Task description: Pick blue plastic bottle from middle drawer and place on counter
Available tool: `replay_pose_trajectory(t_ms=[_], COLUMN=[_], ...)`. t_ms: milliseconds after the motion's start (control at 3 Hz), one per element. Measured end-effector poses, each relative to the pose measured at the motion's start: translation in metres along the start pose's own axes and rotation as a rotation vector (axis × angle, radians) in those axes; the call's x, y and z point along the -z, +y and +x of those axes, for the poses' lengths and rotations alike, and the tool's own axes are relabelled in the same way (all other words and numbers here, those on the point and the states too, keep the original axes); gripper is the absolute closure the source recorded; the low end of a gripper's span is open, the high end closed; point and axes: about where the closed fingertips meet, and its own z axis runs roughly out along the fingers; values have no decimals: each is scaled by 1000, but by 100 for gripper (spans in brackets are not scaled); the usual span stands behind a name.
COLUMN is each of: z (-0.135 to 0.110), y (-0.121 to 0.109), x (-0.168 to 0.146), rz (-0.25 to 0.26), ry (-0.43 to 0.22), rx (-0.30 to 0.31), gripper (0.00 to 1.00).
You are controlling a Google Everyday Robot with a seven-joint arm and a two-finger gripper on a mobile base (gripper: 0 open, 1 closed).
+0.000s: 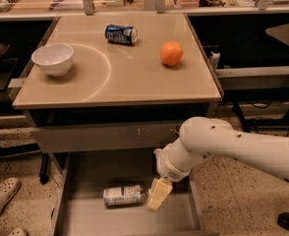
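Observation:
The blue plastic bottle (pixel 122 195) lies on its side on the grey floor of the open middle drawer (pixel 93 173), below the counter (pixel 134 80). My gripper (pixel 159 194) hangs from the white arm (pixel 233 144), which reaches in from the right. It sits low inside the drawer, right at the bottle's right end. From here it looks to be touching or nearly touching the bottle; I cannot tell which. The bottle rests on the drawer floor.
On the counter are a white bowl (pixel 52 59) at the left, a dark blue soda can (pixel 121 34) at the back, and an orange (pixel 171 53). A scratched grey drawer front (pixel 100 136) sits above the open drawer. A sandal (pixel 2 200) lies on the floor at left.

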Motion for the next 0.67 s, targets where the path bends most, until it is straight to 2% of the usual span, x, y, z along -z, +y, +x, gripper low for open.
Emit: replay_pose_trajectory(t_ms=[333,667], z=[0,0], y=[2,2], x=[-57,-57], rz=[-61,-62], ry=[-58,-59], rx=[-47,-47], gripper=[0,0])
